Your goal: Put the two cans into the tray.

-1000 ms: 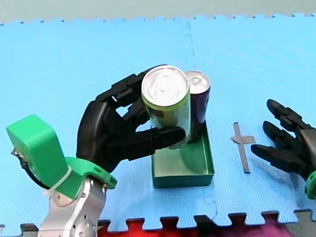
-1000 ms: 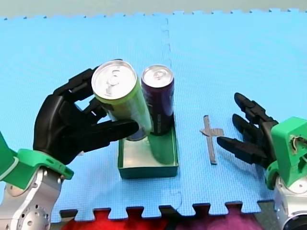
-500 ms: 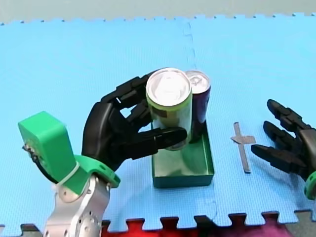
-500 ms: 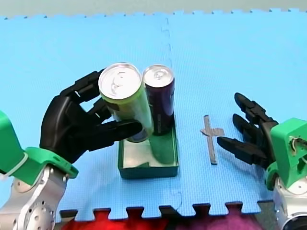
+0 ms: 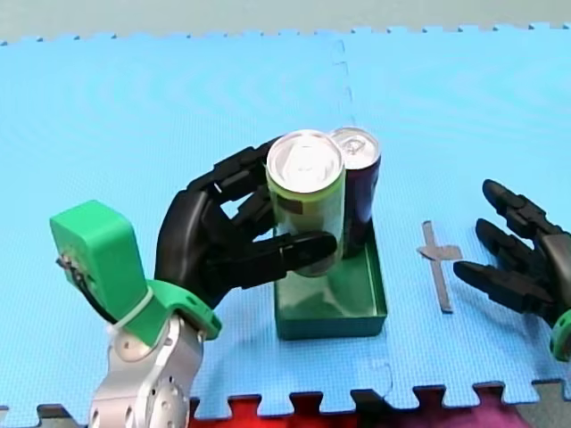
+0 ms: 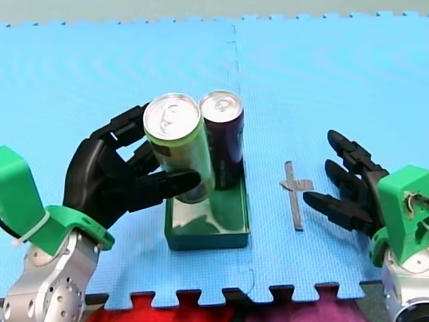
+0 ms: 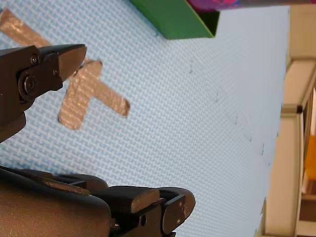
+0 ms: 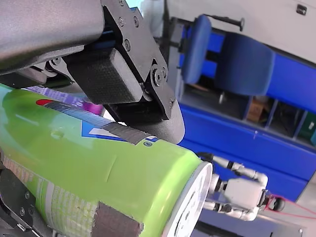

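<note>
Green can (image 5: 306,212) gripped over tray (image 5: 330,325), not released.
Left hand (image 5: 219,254) closed round green can: thumb across near side, fingers behind. Long axis near vertical, lid up, base over tray's far-left part, just beside purple can (image 5: 361,192) upright at tray's far end. Contact with tray floor not determinable. Right hand (image 5: 519,265) unladen, right of tape cross (image 5: 437,265). Second wrist view adds grey tape strip (image 8: 118,129) on can wall under finger pad (image 8: 106,74).

A grey tape cross (image 5: 437,267) lies flat on the blue foam mat (image 5: 134,116), whose jigsaw edge meets a red and purple surface (image 5: 294,417)
</note>
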